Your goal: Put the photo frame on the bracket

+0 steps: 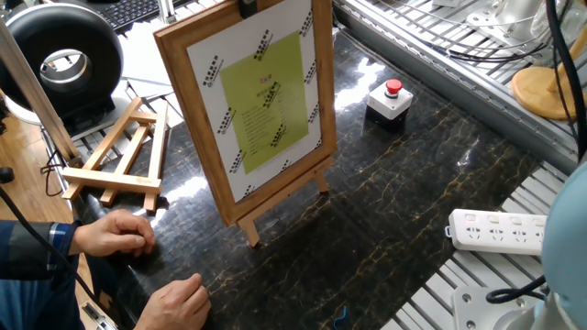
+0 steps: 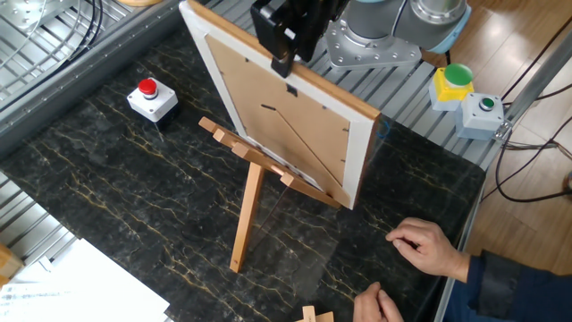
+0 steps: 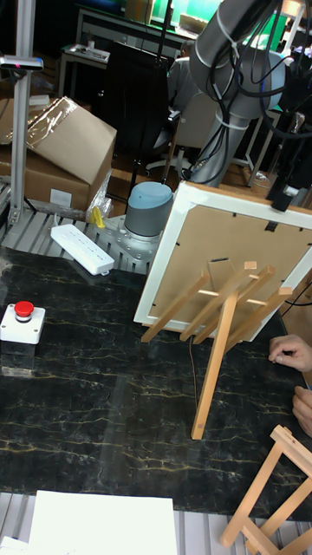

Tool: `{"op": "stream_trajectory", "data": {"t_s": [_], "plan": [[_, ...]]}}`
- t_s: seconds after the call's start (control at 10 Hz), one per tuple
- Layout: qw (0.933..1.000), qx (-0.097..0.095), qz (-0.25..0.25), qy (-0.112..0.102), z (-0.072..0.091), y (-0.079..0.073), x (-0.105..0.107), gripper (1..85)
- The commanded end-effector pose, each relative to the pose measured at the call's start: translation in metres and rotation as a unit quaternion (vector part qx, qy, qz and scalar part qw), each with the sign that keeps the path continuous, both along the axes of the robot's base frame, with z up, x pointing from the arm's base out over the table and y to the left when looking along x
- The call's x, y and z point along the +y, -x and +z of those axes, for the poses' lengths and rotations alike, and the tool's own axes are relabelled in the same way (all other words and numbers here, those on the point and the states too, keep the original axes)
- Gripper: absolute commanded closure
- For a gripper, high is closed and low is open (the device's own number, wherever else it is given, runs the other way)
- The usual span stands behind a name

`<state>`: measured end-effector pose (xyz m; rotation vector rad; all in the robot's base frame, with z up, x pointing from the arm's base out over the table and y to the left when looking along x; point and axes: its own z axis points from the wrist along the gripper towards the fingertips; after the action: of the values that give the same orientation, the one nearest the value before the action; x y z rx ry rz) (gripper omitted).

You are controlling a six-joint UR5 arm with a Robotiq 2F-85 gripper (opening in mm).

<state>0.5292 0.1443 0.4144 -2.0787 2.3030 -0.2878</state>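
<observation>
The photo frame stands nearly upright on the dark table, its yellow-green panel facing the front. Its lower edge sits on the ledge bar of the bracket. In the other fixed view I see the frame's brown back leaning towards the bracket's slats, with the prop leg behind. My gripper is shut on the frame's top edge, and only its black tip shows in one fixed view. The tall fixed view shows the gripper at the frame's top right and the bracket behind the frame.
A smaller A-shaped easel lies flat at the left. A red button box stands to the right of the frame. A white power strip lies at the right edge. A person's hands rest on the table's front left corner.
</observation>
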Motion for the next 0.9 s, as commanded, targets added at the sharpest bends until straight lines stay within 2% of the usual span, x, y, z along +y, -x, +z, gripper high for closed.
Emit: {"op": "stream_trajectory", "data": {"t_s": [0.0,0.6,0.8], "plan": [[0.9994,-0.022,-0.015,-0.022,-0.002,-0.013,0.007,48.0],[0.9992,-0.02,-0.008,-0.032,-0.013,-0.019,0.006,48.3],[0.9993,-0.02,-0.005,-0.03,-0.012,-0.02,0.003,48.3]]}}
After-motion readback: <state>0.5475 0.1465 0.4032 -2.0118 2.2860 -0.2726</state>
